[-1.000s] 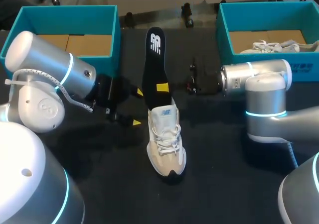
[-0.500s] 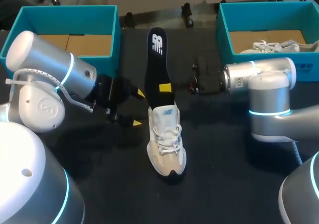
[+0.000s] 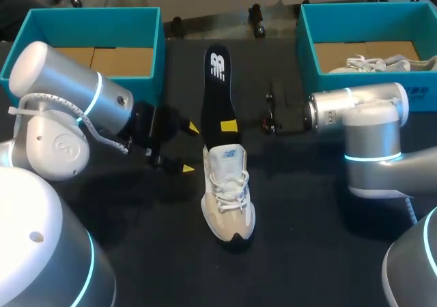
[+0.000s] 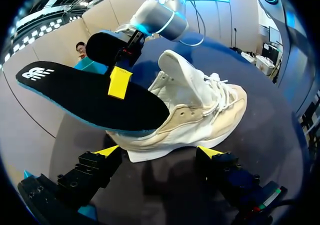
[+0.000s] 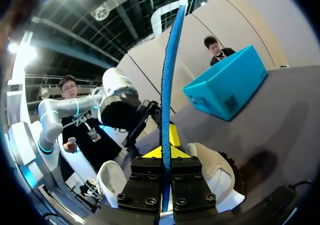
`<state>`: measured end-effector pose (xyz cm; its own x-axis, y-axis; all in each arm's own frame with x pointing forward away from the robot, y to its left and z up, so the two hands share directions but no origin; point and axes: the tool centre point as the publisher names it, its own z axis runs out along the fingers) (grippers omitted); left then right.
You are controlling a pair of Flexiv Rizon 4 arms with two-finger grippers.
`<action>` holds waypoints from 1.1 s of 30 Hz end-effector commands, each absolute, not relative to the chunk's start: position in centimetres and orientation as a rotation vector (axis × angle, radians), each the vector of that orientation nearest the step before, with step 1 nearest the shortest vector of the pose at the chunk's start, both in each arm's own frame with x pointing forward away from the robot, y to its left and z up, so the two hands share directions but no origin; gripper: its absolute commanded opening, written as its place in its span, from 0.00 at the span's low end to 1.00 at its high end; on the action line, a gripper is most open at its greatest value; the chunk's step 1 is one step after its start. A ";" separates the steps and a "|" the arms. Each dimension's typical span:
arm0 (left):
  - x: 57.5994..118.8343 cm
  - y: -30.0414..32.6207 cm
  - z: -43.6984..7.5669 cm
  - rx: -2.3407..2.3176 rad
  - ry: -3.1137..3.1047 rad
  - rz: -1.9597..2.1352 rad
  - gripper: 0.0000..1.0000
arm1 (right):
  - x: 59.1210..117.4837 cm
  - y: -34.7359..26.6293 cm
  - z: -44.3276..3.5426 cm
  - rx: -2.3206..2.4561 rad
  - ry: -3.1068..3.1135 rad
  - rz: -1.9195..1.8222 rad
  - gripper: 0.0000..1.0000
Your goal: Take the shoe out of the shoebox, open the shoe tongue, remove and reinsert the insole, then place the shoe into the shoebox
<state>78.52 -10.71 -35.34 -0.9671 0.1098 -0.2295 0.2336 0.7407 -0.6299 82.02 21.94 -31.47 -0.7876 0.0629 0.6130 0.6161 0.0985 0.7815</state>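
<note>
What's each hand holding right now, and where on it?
Right hand pinches the black foam insole toward its end nearest the white sneaker. Left hand holds nothing.

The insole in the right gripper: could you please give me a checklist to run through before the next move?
1. Right gripper shut on the insole: ok, both yellow tips pinch it edge-on.
2. Insole's lower end clear of the shoe: cannot tell, it overlaps the shoe's opening in both the head and left wrist views.
3. Shoe upright on the table: ok.
4. Tongue pulled open: ok, it stands up from the opening.
5. Left gripper steadying the shoe: not ok, it is open and its tips stop short of the sole.
</note>
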 end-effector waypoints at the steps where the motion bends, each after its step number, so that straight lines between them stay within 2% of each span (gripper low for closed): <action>1: 78.6 -10.7 -35.4 0.271 2.774 -1.016 1.00 | 81.8 22.4 -32.1 -0.665 -1.967 -1.723 0.00; 33: 78.9 -10.4 -35.6 0.257 2.778 -1.003 1.00 | 78.5 22.5 -34.2 -0.757 -1.960 -1.670 0.00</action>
